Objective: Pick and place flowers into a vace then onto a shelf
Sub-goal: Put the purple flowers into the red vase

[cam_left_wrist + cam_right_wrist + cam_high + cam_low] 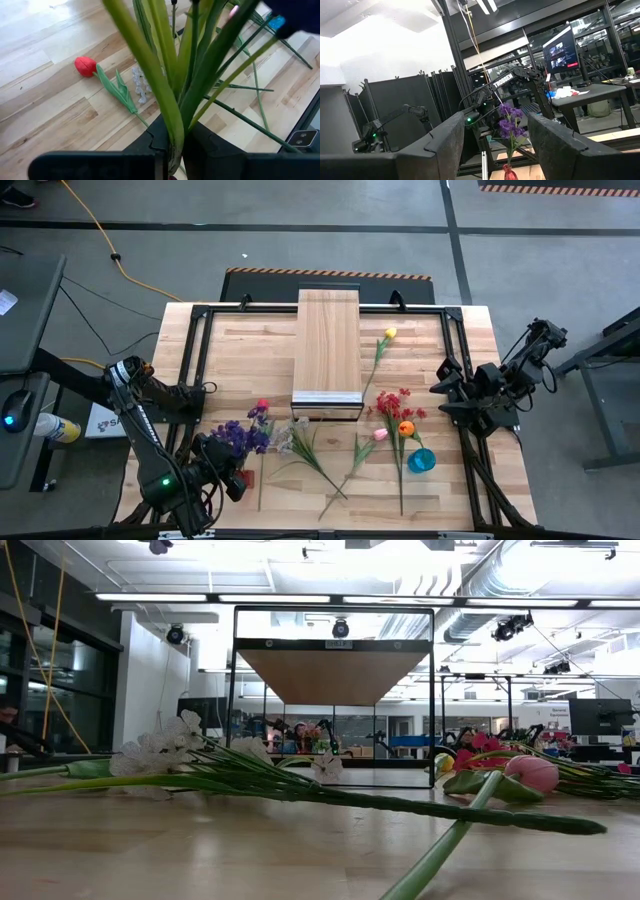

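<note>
The shelf point(327, 352) stands mid-table toward the far edge; loose flowers point(385, 435) lie spread on the tabletop point(250, 350) before it and to its right; the left gripper point(232, 470) sits at the near left corner, a spray point(243, 437) upright in it; the right gripper point(447, 395) hangs by the right edge.

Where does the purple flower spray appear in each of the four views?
High view: the purple spray is in the lower left of the picture.
Low view: a bit of its blossom shows at the top edge, left of centre.
Left wrist view: its green stems show, held in the left gripper, and some blossom at the top right corner.
Right wrist view: its blossoms are at the centre, far off.
Shared landmark: the red tulip beside it, in the high and left wrist views.
</note>
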Robot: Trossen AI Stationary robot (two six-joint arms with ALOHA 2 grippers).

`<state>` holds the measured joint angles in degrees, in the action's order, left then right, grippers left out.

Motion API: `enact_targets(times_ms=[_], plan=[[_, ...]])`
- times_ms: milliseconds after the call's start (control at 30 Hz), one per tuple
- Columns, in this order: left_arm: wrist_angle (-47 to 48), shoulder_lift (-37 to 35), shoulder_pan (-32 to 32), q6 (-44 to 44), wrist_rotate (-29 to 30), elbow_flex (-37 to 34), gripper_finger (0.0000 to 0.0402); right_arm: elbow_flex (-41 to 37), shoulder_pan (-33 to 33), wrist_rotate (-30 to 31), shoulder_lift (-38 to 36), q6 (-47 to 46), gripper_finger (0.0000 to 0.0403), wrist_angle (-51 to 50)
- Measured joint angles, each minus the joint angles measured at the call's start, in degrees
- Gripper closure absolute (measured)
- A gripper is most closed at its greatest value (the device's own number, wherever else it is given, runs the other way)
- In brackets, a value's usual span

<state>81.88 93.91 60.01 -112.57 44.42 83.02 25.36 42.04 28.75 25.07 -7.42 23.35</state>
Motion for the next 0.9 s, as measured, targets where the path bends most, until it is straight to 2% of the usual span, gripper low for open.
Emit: enact_targets(times_ms=[100,200,567,733,900], plan=[[0.05,0.0,0.02,0.02,0.0,0.0,0.0329,0.0,-0.02,0.0,-0.01,0.0,0.019,0.0],[0.09,0.0,0.02,0.07,0.0,0.0,0.0307,0.0,-0.02,0.0,-0.02,0.0,0.0191,0.0],[0.05,0.0,0.02,-0.2,-0.11,0.0,0.0146,0.0,-0.02,0.0,-0.01,0.0,0.0197,0.0],[0.03,0.0,0.02,-0.2,-4.46,0.0,0.0104,0.0,0.0,0.0,-0.02,0.0,0.0198,0.02],[0.09,0.0,0.02,-0.22,-7.79,0.18,0.0079,0.0,-0.02,0.0,-0.02,0.0,0.0197,0.01]])
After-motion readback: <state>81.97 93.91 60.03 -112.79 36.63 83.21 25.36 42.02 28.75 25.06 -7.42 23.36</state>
